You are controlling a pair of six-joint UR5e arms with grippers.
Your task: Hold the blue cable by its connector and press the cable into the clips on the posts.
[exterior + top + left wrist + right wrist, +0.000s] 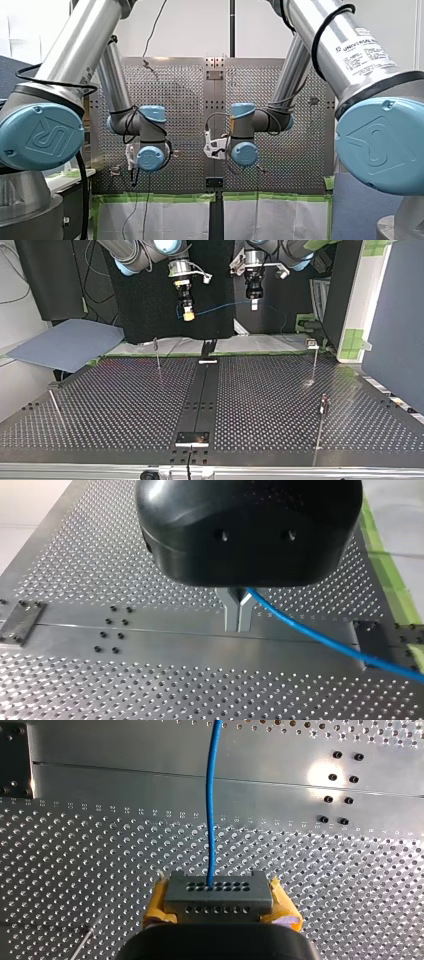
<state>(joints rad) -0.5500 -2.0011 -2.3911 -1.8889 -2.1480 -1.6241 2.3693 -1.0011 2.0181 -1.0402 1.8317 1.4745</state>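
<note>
Grip is shared between the two ends, which I judge keeps the blue cable [220,307] stretched as a span that can be lowered sideways into clips. My right gripper [188,315] has its yellow pads [159,902] clamped on the grey connector [218,892], with the cable leaving straight ahead from one of its holes. My left gripper [239,614] has its metal fingers [231,611] pressed together on the cable further along, and the loose tail trails away beside it. The span hangs in the air, well above the table [125,405] and toward its edge on the arms' side. No part of it is in a clip, and the thin posts [315,362] stand apart near the table's corners and side edges. A label [362,47] on my right arm reads "UNIVERSAL ROBOTS"; its finer print is too small to read.
</note>
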